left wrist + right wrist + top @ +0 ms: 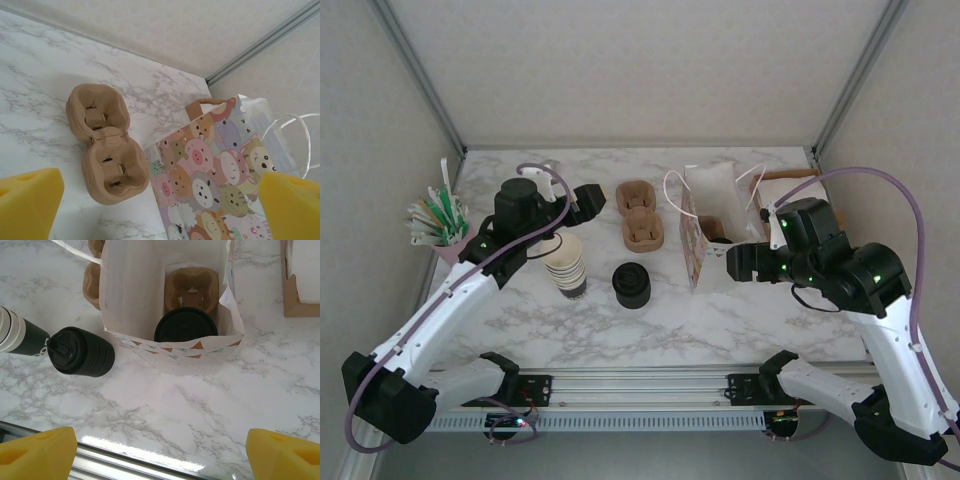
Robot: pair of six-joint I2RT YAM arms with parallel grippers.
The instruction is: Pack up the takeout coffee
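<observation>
**Here, coffee in the bag, both my grippers apart**

My right gripper hangs over the white marble-patterned desk. Its yellow pads are spread wide with nothing between them. It looks down into the open mouth of the white paper bag printed with cartoon animals.

The takeout coffee stands inside that bag. From above I see its round black plastic lid, and it appears to sit in the near pocket of a brown pulp cup carrier, whose far pocket is bare.

On the desk left of the bag stands a short stack of black lids. Just beyond it is the cream stack of paper cups. A brown cardboard box lies to the bag's right.

My left gripper is likewise spread and holds nothing. It hovers to the left of a second pulp carrier, two-pocketed and bare, which lies just beside the bag's printed wall.
</observation>
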